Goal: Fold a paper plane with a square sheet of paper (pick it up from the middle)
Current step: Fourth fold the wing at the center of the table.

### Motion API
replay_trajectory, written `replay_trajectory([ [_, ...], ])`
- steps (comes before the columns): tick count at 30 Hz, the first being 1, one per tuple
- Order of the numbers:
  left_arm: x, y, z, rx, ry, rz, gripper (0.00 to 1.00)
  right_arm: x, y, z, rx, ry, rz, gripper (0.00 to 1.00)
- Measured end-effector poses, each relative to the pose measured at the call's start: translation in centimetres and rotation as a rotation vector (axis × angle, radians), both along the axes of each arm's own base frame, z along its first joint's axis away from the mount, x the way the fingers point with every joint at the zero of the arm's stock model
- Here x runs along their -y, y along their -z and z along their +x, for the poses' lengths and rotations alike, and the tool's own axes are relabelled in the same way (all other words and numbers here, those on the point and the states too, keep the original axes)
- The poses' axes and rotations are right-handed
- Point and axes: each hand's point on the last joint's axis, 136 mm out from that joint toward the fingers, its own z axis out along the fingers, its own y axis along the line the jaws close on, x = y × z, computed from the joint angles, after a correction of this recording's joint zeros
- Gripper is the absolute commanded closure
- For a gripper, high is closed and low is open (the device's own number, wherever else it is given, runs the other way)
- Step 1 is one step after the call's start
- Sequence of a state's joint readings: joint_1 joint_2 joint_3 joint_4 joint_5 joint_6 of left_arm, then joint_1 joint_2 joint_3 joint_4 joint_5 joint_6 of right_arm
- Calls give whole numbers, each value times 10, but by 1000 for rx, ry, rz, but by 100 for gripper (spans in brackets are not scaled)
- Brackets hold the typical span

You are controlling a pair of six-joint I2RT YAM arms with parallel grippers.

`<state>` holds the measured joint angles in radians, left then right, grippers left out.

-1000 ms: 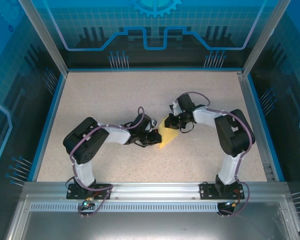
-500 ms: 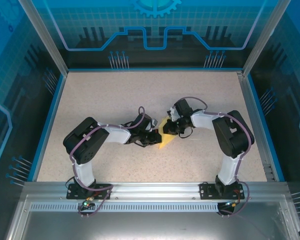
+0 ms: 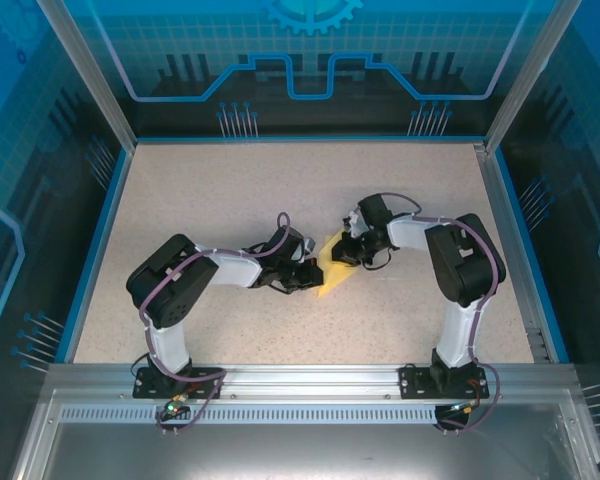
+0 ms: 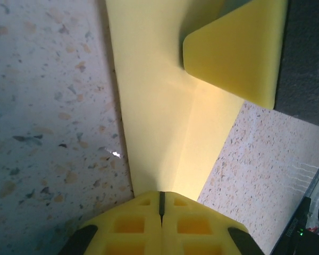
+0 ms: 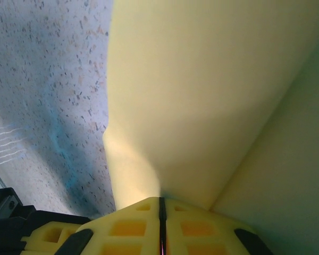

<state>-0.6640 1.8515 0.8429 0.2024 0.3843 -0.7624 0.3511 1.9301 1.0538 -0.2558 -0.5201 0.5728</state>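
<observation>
Rightward a touch goes the right gripper [image 3: 343,252] since half a second ago. Left of centre, the left gripper [image 3: 309,278] presses its jaws together on the thin pale-yellow paper sheet [image 3: 330,272], mid-frame over the speckled beige tabletop [image 3: 200,190]; the closed right jaws press on top of it.

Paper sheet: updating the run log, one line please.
left claw: shut on paper sheet | right claw: shut, empty, pressing on paper sheet | state: partly folded

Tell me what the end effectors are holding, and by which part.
Only one pinches the yellow sheet of paper: the left end effector grips its left edge, and the right end effector holds nothing, pressing on the sheet with closed fingers.
</observation>
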Motion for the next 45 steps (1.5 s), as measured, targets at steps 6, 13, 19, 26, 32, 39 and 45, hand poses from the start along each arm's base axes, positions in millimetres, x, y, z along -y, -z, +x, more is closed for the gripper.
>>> replay_trajectory([
  [6, 0, 0, 1, 5, 0, 1, 96, 10, -1, 13, 7, 38, -6, 90],
  [13, 0, 0, 1, 5, 0, 1, 96, 31, -2, 38, 43, 104, -48, 90],
  [19, 0, 0, 1, 6, 0, 1, 96, 31, -1, 40, 25, 106, -50, 90],
  [26, 0, 0, 0, 6, 1, 1, 96, 50, -3, 64, 56, 164, -82, 89],
  [32, 0, 0, -2, 0, 6, -2, 96, 88, -7, 102, 113, 270, -136, 89],
  [39, 0, 0, -2, 0, 6, -2, 96, 88, -28, 101, 165, 273, -119, 88],
  [45, 0, 0, -2, 0, 7, -3, 96, 38, -57, 62, 222, 137, -42, 88],
])
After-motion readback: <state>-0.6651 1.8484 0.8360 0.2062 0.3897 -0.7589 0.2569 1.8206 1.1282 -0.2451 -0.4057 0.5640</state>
